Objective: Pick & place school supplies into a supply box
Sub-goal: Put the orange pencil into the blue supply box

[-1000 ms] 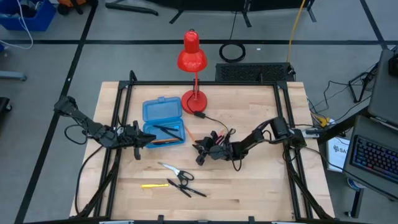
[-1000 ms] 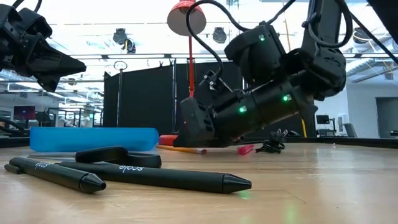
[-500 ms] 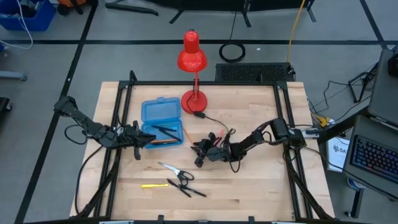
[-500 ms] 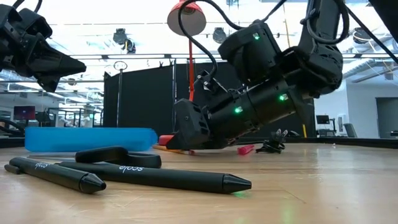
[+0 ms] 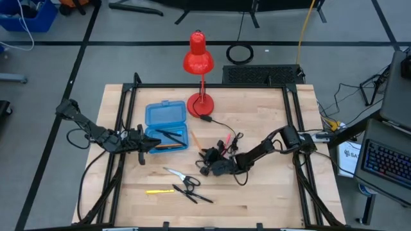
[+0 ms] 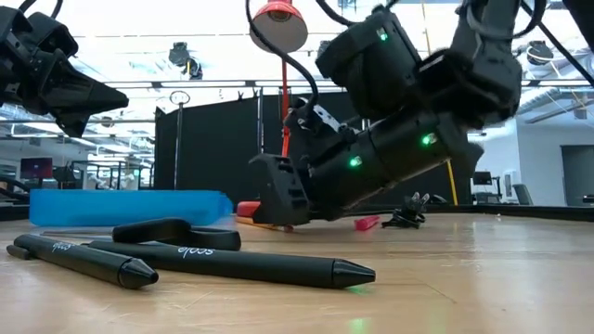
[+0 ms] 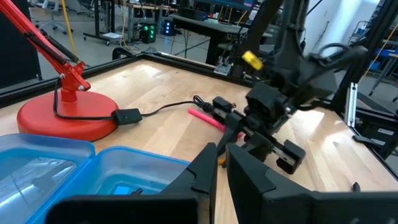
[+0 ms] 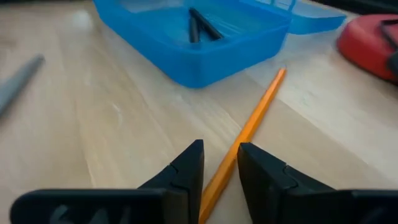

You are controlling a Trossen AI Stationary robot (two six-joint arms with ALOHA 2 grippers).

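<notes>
Beside the translucent blue supply box (image 8: 205,37), long orange pencil (image 8: 245,134) flat between the right gripper (image 8: 219,163)'s narrowly parted fingers.

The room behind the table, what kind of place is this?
Likely a robotics lab or workshop: a wooden table in a black metal frame, cables on the taped floor, and a keyboard at a workstation beside it.

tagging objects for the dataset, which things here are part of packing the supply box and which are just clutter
Part of the job:
- supply box
- orange pencil
- pink highlighter
- scissors
- yellow highlighter
- black pens

Just lying about:
- red desk lamp
- lamp cord
</notes>
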